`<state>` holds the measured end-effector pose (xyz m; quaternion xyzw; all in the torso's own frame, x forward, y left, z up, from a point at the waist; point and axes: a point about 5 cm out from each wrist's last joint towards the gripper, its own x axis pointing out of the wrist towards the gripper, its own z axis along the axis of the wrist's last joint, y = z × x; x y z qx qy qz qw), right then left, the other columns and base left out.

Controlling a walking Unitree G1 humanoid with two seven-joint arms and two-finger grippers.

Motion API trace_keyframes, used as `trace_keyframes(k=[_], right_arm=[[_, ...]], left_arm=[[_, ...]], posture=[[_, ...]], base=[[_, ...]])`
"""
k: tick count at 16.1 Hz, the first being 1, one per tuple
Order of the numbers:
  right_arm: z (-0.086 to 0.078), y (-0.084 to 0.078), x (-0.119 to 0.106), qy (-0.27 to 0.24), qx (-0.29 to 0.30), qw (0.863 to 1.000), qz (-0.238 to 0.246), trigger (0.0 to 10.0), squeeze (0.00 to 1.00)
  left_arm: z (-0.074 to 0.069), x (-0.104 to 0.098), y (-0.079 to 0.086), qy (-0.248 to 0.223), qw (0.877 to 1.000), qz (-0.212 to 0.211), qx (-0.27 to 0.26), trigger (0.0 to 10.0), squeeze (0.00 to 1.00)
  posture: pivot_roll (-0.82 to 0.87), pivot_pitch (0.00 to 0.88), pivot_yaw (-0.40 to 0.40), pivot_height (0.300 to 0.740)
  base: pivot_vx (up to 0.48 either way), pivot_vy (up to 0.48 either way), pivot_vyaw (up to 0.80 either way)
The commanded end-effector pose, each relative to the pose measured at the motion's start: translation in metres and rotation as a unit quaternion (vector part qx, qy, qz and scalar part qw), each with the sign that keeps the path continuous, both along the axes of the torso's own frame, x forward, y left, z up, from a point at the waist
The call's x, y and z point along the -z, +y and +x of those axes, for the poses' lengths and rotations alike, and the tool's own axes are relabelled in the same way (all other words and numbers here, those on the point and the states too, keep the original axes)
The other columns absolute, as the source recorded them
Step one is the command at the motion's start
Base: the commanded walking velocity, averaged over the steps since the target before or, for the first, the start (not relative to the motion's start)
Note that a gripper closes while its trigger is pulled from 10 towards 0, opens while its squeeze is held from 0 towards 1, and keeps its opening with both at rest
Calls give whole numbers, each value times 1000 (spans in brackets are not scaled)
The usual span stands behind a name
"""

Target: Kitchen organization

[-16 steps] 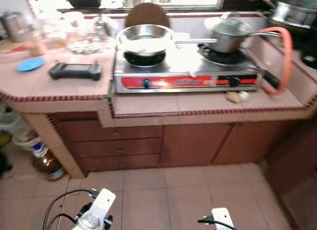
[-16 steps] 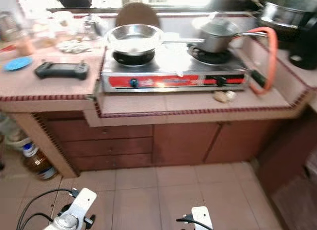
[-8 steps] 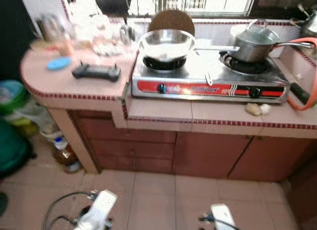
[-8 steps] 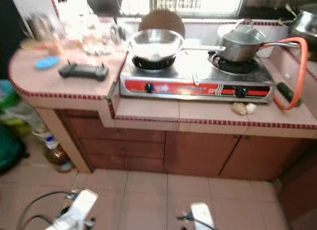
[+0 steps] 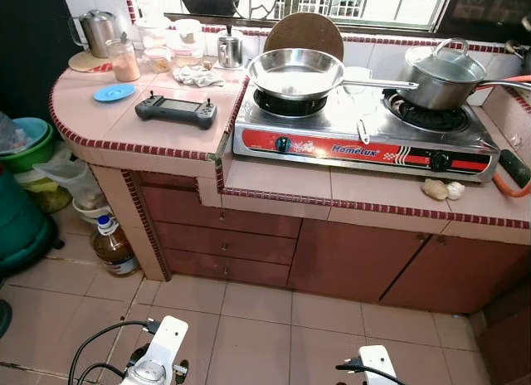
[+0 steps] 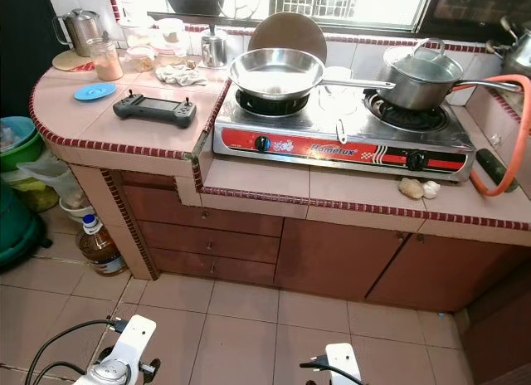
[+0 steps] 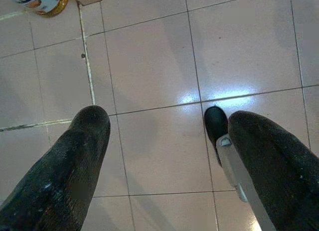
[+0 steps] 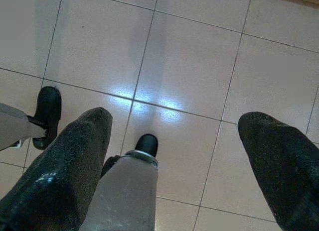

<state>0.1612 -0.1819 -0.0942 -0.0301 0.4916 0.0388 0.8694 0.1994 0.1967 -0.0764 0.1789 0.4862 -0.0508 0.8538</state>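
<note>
Left gripper (image 7: 167, 124) hanging low over the pale floor tiles (image 7: 149, 66), fingers spread apart on nothing; right gripper (image 8: 174, 126) likewise low over the floor, fingers wide and empty. Ahead, a pink tiled counter (image 5: 166, 136) with a silver two-burner stove (image 5: 365, 140) on it. On the stove's left burner, a steel frying pan (image 5: 294, 72), long handle lying across toward the right. On the right burner, a lidded saucepan (image 5: 444, 74), handle also pointing right. Left of the stove, a black game controller (image 5: 176, 109) lying flat, long axis running left to right, with a blue saucer (image 5: 114, 92) beyond it. On the floor beside the cabinet, a brown bottle (image 5: 111, 246) standing upright.
</note>
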Motion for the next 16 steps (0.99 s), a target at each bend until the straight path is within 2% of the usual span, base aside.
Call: trace_keyframes(k=[1,13,14,15,16], right_arm=[[-1,-2,0,-1,6,1000,0,10000,0],[0,-2,0,-3,6,1000,0,10000,0],[50,23,-23,-74,30,995,55,10000,0],[66,31,-32,-98,45,991,75,10000,0],[65,29,-31,-97,47,992,72,10000,0]], left_arm=[[-2,1,0,5,1000,-1,-2,10000,0],[-2,1,0,4,1000,-1,-5,10000,0],[15,-6,-10,-22,993,-72,-92,10000,0],[22,-10,-15,-32,988,-98,-116,10000,0],[22,-10,-15,-32,988,-97,-114,10000,0]], posture=[[135,0,-57,740],[138,0,-62,740],[192,0,-113,740],[191,0,-106,740],[190,0,-105,740]], base=[[0,0,0],[0,0,0],[0,0,0],[0,0,0],[0,0,0]])
